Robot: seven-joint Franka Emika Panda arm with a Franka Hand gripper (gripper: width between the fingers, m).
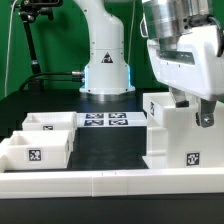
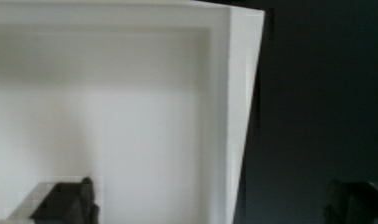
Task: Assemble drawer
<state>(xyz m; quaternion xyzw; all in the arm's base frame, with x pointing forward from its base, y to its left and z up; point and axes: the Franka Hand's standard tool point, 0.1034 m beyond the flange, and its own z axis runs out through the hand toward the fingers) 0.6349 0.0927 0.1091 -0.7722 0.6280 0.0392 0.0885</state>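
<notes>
The white boxy casing (image 1: 176,135) of the drawer stands at the exterior view's right, with a tag on its front. My gripper (image 1: 195,108) is lowered onto the casing's top edge. In the wrist view the gripper (image 2: 212,202) is open and its dark fingers (image 2: 69,200) stand wide apart. One finger is over the casing's white inside (image 2: 115,100) and the other is over the dark table, so a thin casing wall (image 2: 241,100) lies between them, untouched. Two shallow white trays (image 1: 50,122) (image 1: 36,150) lie at the exterior view's left.
The marker board (image 1: 105,121) lies flat between the trays and the casing. A long low white wall (image 1: 110,181) runs along the front. The arm's base (image 1: 106,72) stands behind the marker board. A black stand (image 1: 33,40) is at the back left.
</notes>
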